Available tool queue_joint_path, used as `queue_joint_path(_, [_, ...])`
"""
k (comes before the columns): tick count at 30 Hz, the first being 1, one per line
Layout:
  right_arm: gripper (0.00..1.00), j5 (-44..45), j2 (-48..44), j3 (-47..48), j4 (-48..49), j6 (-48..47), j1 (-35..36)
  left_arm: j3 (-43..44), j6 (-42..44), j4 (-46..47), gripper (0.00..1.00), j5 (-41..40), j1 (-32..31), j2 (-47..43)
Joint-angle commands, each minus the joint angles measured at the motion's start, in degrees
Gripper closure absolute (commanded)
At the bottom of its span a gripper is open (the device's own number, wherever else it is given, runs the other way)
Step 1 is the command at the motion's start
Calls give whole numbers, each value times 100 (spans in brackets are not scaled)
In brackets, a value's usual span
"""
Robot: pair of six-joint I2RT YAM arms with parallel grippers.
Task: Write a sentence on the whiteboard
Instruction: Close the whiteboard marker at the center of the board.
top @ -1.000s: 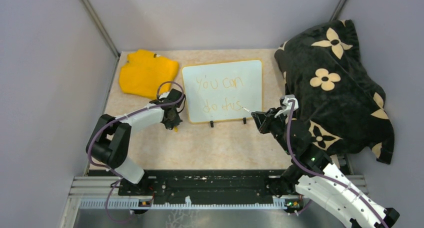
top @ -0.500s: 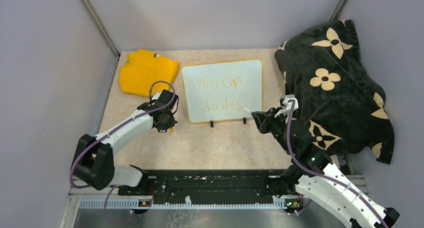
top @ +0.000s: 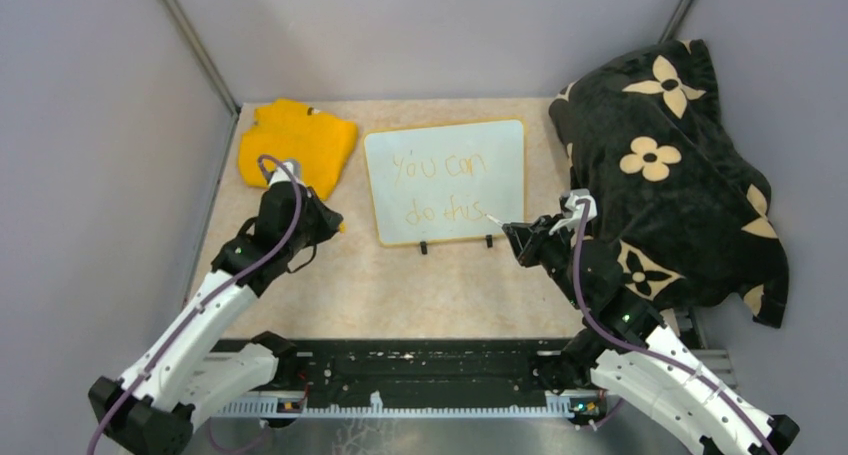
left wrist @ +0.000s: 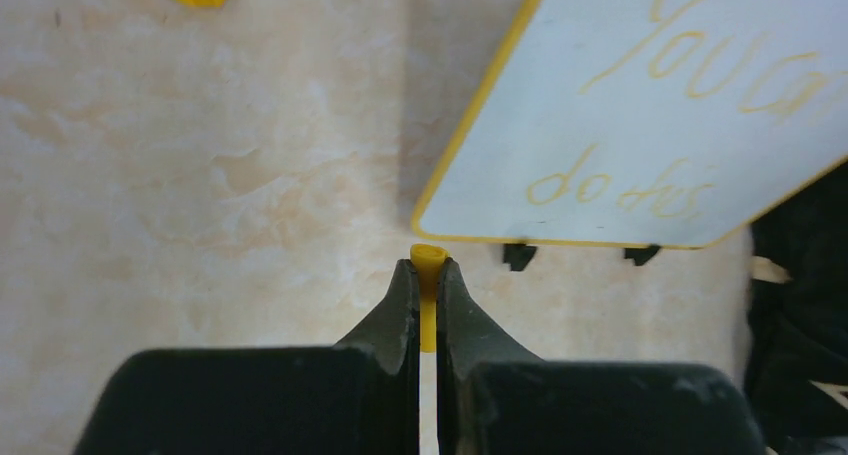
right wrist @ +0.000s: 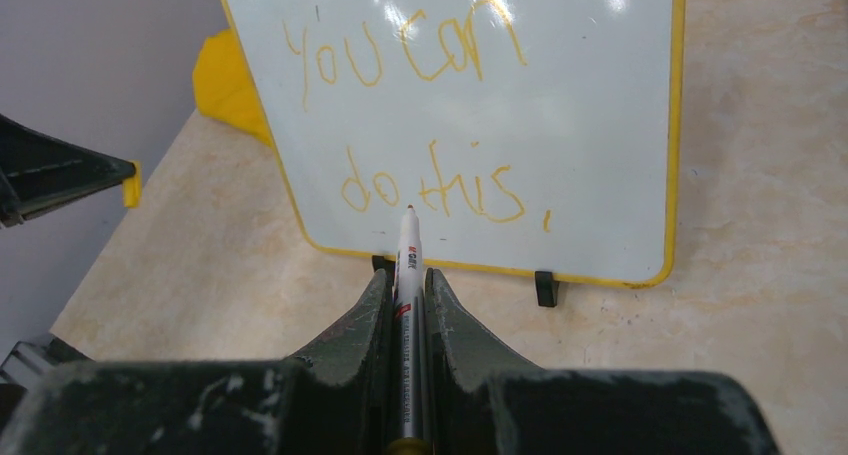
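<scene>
The whiteboard (top: 490, 155) lies at the back middle of the table, with the sentence (top: 447, 212) "you can do this" on it in thin yellow-orange letters. My right gripper (top: 515, 235) is shut on a white marker (top: 494, 219), just off the board's near right corner. In the right wrist view the marker (right wrist: 408, 260) sticks out between the fingers toward "do this" (right wrist: 470, 190); its tip is over the board's lower part. My left gripper (top: 335, 222) is left of the board, shut on a small yellow cap (left wrist: 428, 255).
A yellow cloth (top: 295, 145) lies at the back left, beside the board. A black blanket with cream flowers (top: 670, 165) is heaped along the right side, behind my right arm. Grey walls close in the table on three sides.
My left arm has risen well up beside the board's near left corner, still holding the yellow cap. The right arm and marker have not moved.
</scene>
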Motion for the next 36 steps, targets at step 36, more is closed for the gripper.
queue_joint_path(36, [100, 938, 2083, 2360, 4704, -2496, 1899, -568, -1291, 5974, 100, 2386, -4, -1257])
